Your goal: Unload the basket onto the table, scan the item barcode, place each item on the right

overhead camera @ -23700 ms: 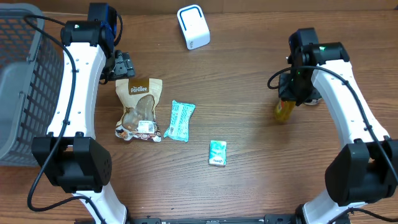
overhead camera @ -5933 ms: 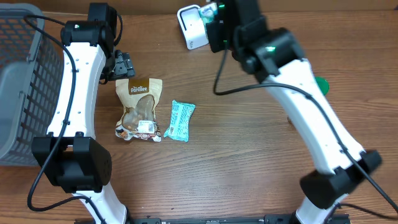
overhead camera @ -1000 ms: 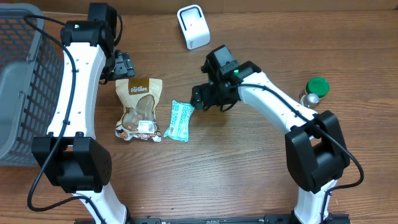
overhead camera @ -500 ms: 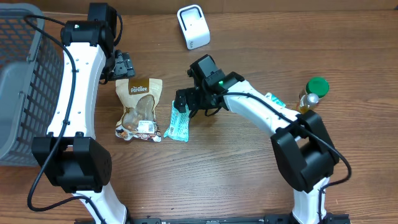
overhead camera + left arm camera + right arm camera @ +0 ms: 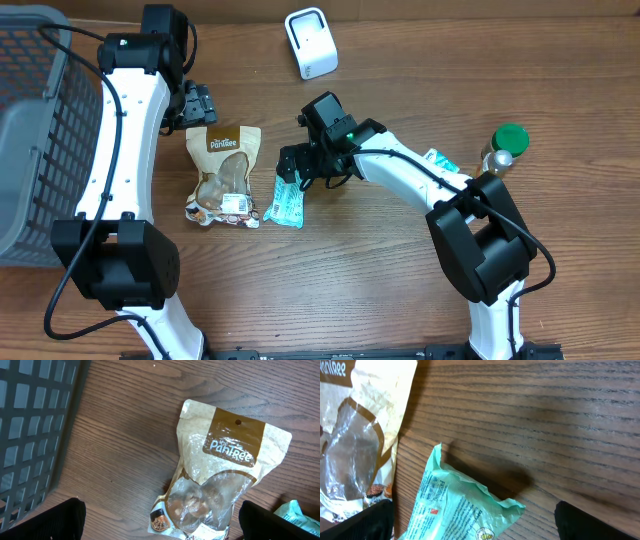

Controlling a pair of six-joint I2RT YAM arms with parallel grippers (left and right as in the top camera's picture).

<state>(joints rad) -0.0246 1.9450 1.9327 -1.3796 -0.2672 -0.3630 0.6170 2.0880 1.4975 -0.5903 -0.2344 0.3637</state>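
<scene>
A teal snack packet [image 5: 288, 195] lies flat on the wooden table, printed side up in the right wrist view [image 5: 462, 505]. My right gripper [image 5: 298, 168] hovers open over its upper end, one dark finger on each side of it [image 5: 480, 527], with nothing gripped. The white barcode scanner [image 5: 311, 43] stands at the back of the table. My left gripper [image 5: 197, 104] hangs open above the top of a brown Pantree pouch [image 5: 225, 175], which fills the left wrist view [image 5: 225, 475] between its spread fingers [image 5: 160, 522].
A grey mesh basket [image 5: 30, 130] fills the left edge [image 5: 35, 425]. A green-capped bottle [image 5: 505, 145] stands at the right. A small teal pack [image 5: 437, 160] shows partly under my right arm. The pouch's edge [image 5: 365, 435] lies just left of the teal packet.
My right arm has swung left from the right side of the table until its open gripper is over the teal packet's upper end. The left arm has stayed put, but the small teal pack and the bottle have moved.
</scene>
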